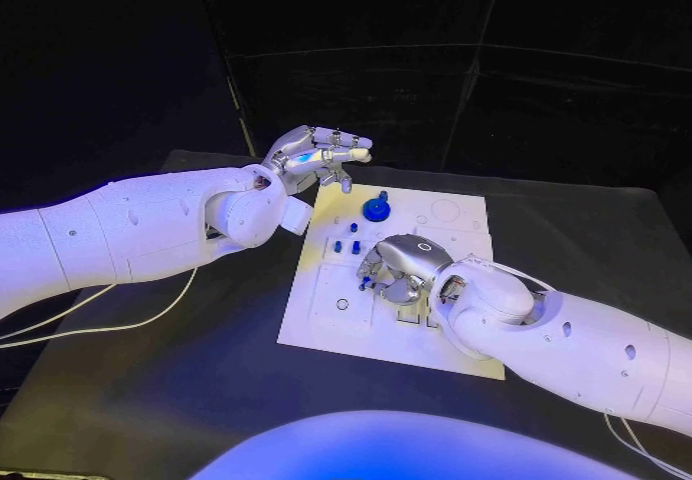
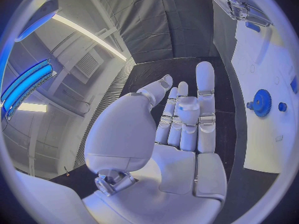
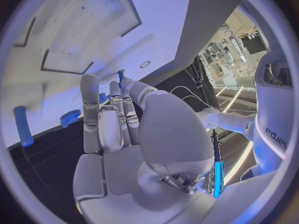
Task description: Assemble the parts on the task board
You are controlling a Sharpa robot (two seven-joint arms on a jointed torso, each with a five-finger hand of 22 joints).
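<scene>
The task board [image 1: 368, 330], a white plate, was seen lying in the middle of the black table [image 1: 144, 400], turned slightly askew to the table's edges. A blue gear-like part [image 1: 376, 210] was noted standing on the board's far portion, with a few small blue pegs [image 1: 346, 243] set upright just nearer, toward the board's left side. In the left wrist view the same gear [image 2: 261, 102] was found on the white plate with a small blue peg [image 2: 282, 106] just beside it. The right hand [image 1: 400, 268] was observed low over the board's middle, palm down, close to the small pegs; whether anything was gripped beneath it could not be told from the head view. In the right wrist view the fingers [image 3: 91, 109] of that hand were seen extended and lying side by side, a small blue peg pinched between thumb and fingertips, with a blue toothed part [image 3: 70, 117] and a blue rod [image 3: 22, 126] noted beyond them against the board's surface. The left hand [image 1: 317, 155] was recorded raised above the table, off the board's far left corner and apart from every part. Its fingers [image 2: 206, 99] were seen partly curled, one bent well in, nothing held. Recessed cutouts [image 1: 447, 212] were noted in the board's near right area.
</scene>
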